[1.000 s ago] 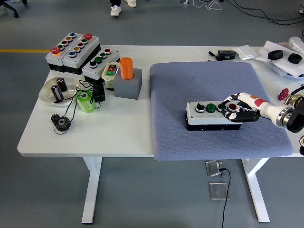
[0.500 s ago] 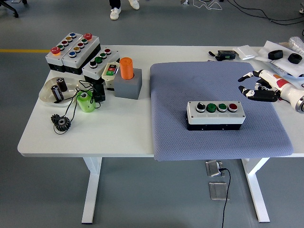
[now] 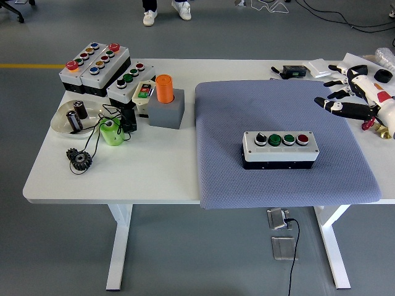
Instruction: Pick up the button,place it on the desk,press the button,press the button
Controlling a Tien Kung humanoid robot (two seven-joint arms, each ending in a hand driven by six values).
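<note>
A grey button box (image 3: 280,148) with a black knob, two green buttons and a red button lies on the blue-grey mat (image 3: 234,111) at the table's right half. My right hand (image 3: 347,92) hovers up and to the right of the box, over the mat's far right corner. Its fingers are spread and hold nothing. The left arm is out of view.
Several other button boxes (image 3: 95,65) stand at the far left. An orange cylinder in a grey block (image 3: 166,102), a white dish (image 3: 65,120), a green cup (image 3: 111,131) and black gears (image 3: 79,159) lie left of the mat. Small items (image 3: 296,70) clutter the far right corner.
My right hand lifted off the green button next to the red one and drew back up and to the right. The box has not moved.
</note>
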